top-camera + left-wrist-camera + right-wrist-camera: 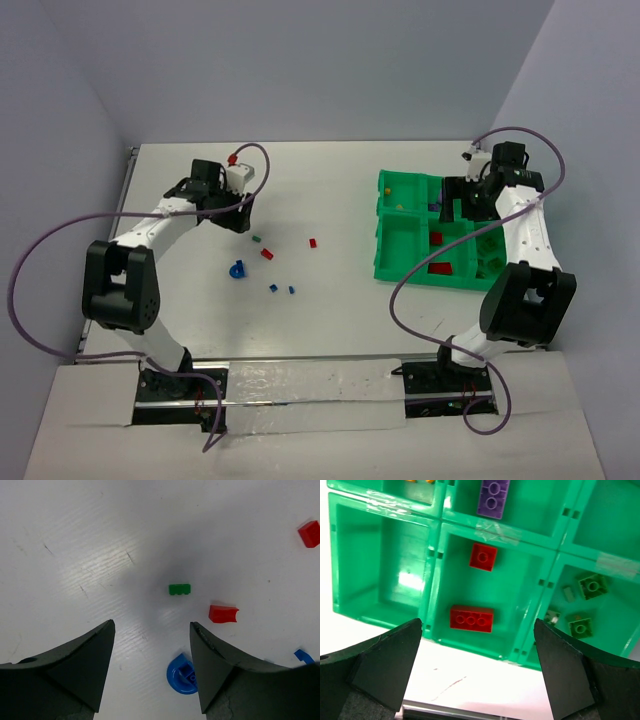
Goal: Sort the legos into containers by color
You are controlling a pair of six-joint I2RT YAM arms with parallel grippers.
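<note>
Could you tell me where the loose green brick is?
In the left wrist view, the green brick lies just ahead of the left hand, a red brick beside it.

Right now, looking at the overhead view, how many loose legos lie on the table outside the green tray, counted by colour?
Red legos: 2
Green lego: 1
Blue legos: 3, one of them round
Total: 6

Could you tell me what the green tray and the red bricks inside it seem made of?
The green tray looks like glossy moulded plastic: light glares off its bare floor. The red bricks look like hard, smooth plastic, with moulded round studs.
</note>
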